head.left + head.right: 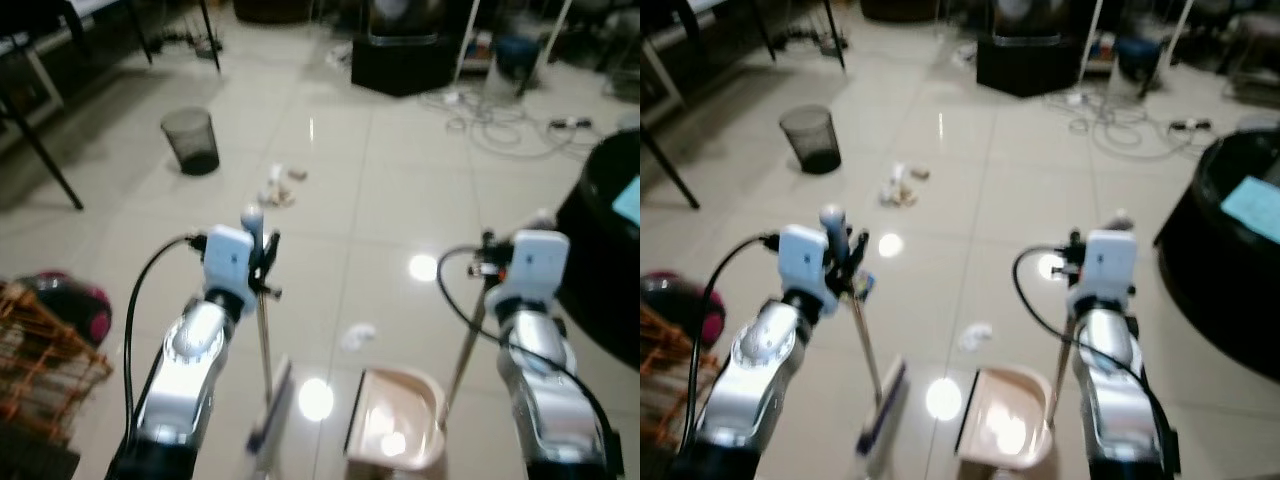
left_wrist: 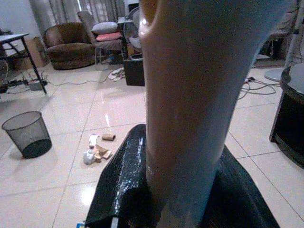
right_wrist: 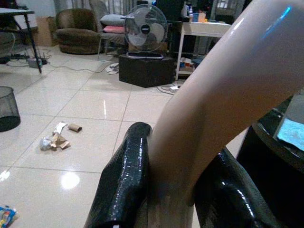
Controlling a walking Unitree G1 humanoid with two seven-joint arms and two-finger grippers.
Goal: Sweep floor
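On the floor just ahead of our dustpan (image 1: 395, 420) lies a crumpled scrap (image 1: 358, 336), between left gripper (image 1: 262, 255) clenched on the upright broom (image 1: 264, 345) and right gripper (image 1: 487, 262) grasping the dustpan handle (image 1: 463, 350).

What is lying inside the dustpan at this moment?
The dustpan held by the right gripper looks empty, showing glare; its near edge is cut off. Crumpled paper lies on the floor before it.

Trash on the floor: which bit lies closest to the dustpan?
The lone white crumpled scrap, just ahead of the dustpan. The other litter, a small pile with a cardboard tube, lies farther off, near the mesh wastebasket.
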